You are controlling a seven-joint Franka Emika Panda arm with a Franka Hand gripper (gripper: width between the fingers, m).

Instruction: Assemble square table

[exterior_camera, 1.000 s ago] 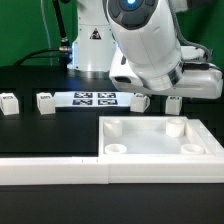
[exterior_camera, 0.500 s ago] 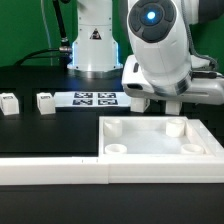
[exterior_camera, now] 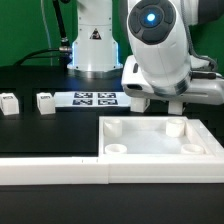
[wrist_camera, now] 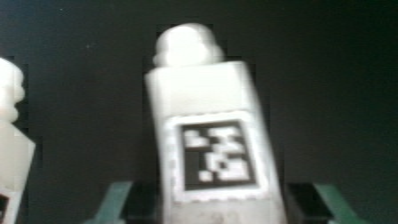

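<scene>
The square table top (exterior_camera: pixel 160 141) is a white tray with round corner sockets, lying at the exterior view's right. Two white legs (exterior_camera: pixel 8 101) (exterior_camera: pixel 45 100) lie at the left. In the wrist view a white tagged leg (wrist_camera: pixel 205 110) lies on the black table between my fingers. My gripper (wrist_camera: pixel 217 198) is open, with one fingertip on each side of the leg and a thin dark gap at both. Another white leg (wrist_camera: pixel 9 130) shows at that picture's edge. In the exterior view my gripper (exterior_camera: pixel 168 105) is low behind the table top, mostly hidden by the wrist.
The marker board (exterior_camera: pixel 95 98) lies between the left legs and my arm. A long white rail (exterior_camera: pixel 60 169) runs along the front and beside the table top. The robot base (exterior_camera: pixel 92 45) stands at the back.
From one second ago my arm moved to the exterior view's right and came down to the legs that lie behind the table top. In the last half second the right one of these legs shifted slightly right.
</scene>
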